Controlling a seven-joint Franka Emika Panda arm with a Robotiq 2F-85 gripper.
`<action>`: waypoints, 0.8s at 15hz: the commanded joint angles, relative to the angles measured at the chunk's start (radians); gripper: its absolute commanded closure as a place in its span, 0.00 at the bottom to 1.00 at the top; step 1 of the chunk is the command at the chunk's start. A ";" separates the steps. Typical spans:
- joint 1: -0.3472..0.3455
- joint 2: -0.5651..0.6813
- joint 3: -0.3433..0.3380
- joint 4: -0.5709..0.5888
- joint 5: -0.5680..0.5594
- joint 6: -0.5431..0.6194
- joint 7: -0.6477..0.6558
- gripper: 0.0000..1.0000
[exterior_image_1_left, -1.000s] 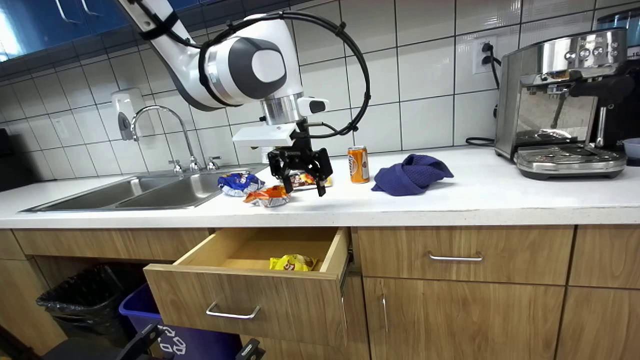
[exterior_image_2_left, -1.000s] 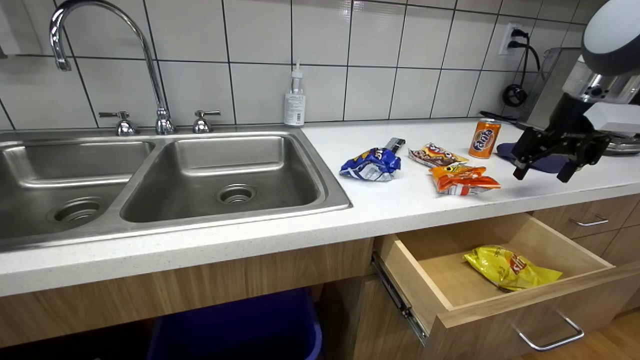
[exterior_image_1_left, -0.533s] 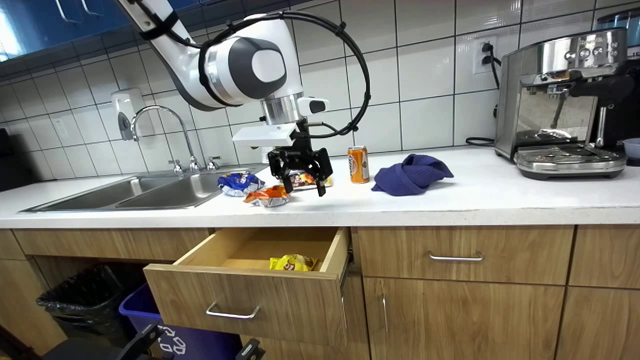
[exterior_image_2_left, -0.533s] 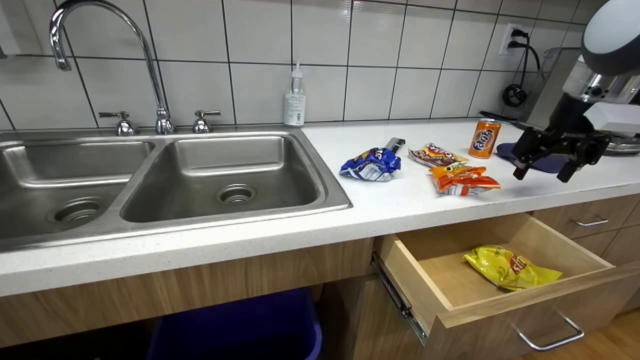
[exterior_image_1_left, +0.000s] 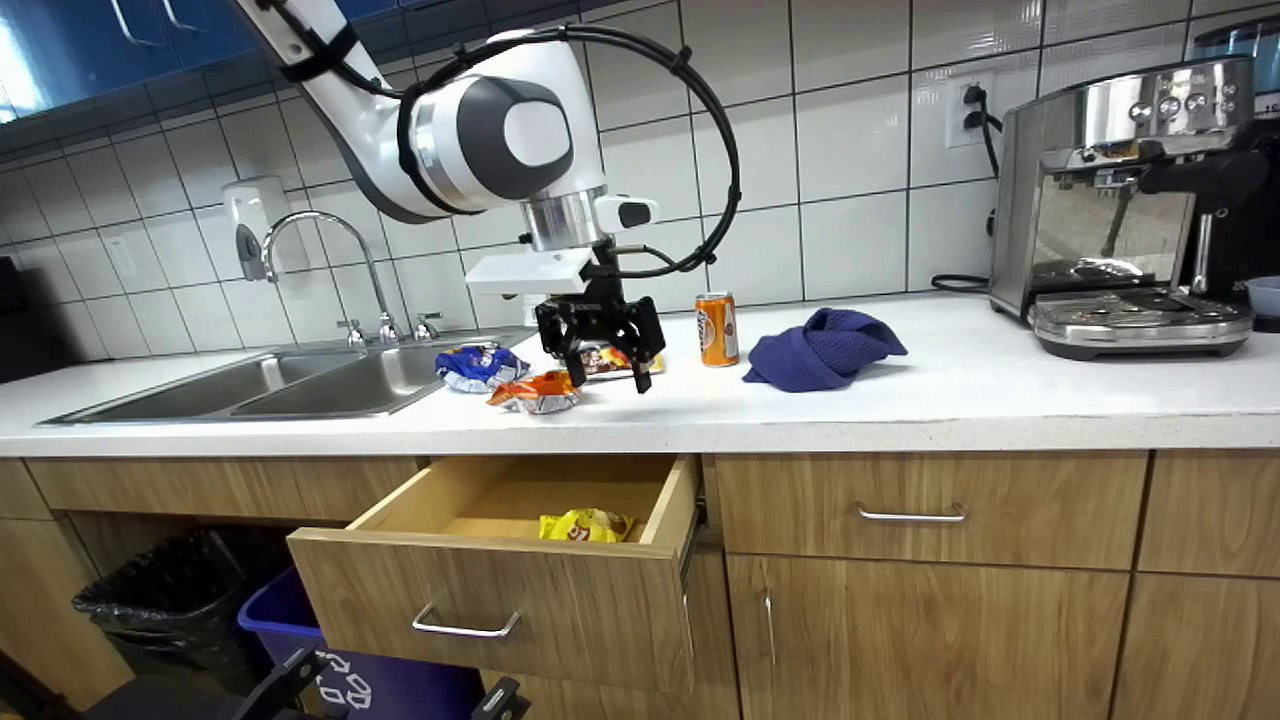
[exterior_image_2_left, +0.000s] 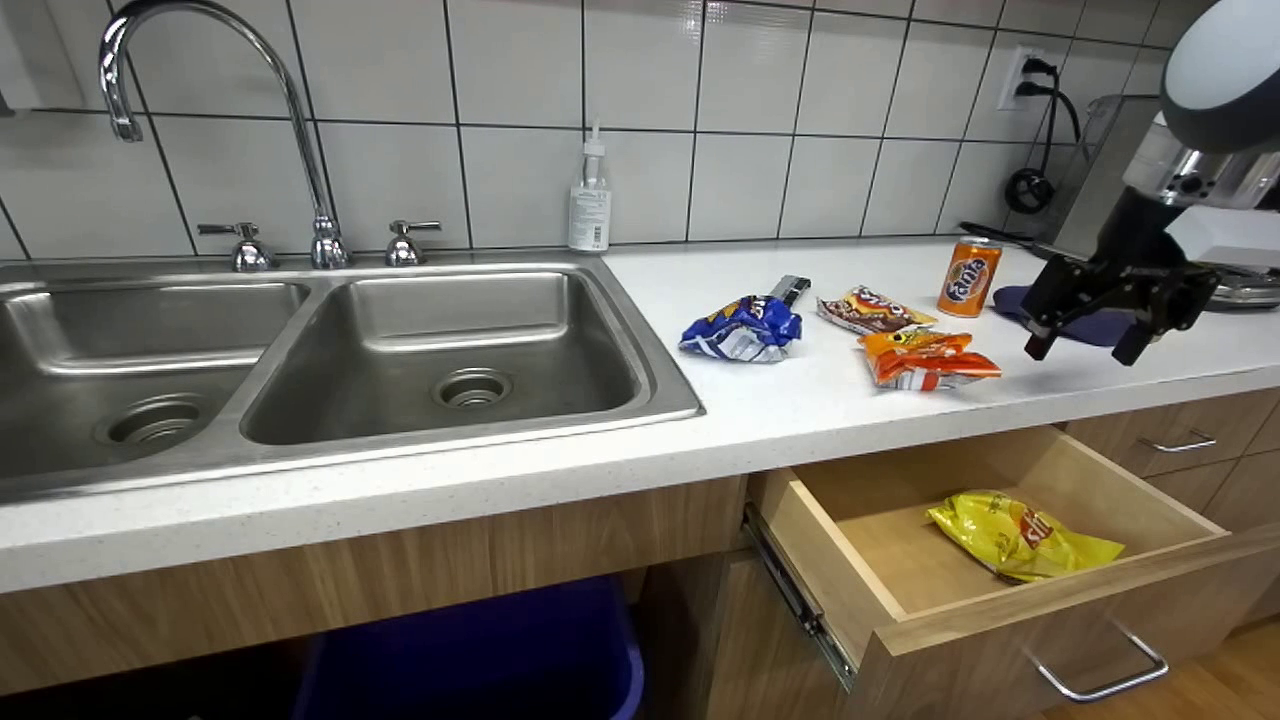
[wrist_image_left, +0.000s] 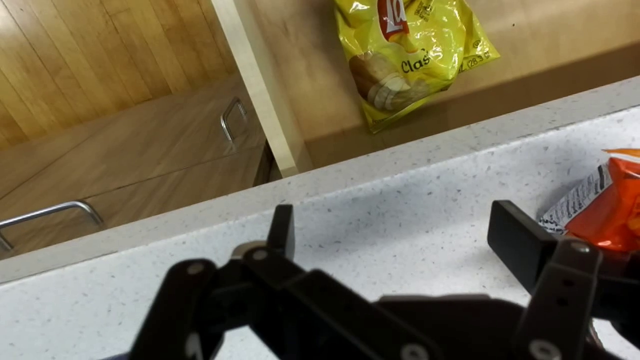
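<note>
In an exterior view, the arm's wrist (exterior_image_2_left: 1160, 170) slid by only a trace toward the orange bag (exterior_image_2_left: 925, 362) during the last half second; the jaws went together with it; in an exterior view, the upper bend of the black cable (exterior_image_1_left: 683, 60) sank very slightly.

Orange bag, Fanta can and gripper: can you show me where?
Orange bag (exterior_image_2_left: 926, 360): in an exterior view, middle of its wrapper.
Fanta can (exterior_image_2_left: 968, 279): in an exterior view, on its label.
Gripper (wrist_image_left: 394, 225): wrist view, gap between fingertips.
</note>
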 joint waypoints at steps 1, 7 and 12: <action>0.008 0.001 0.009 0.021 0.027 0.004 -0.013 0.00; 0.030 0.012 0.024 0.056 0.054 0.007 -0.021 0.00; 0.047 0.042 0.047 0.101 0.082 0.006 -0.027 0.00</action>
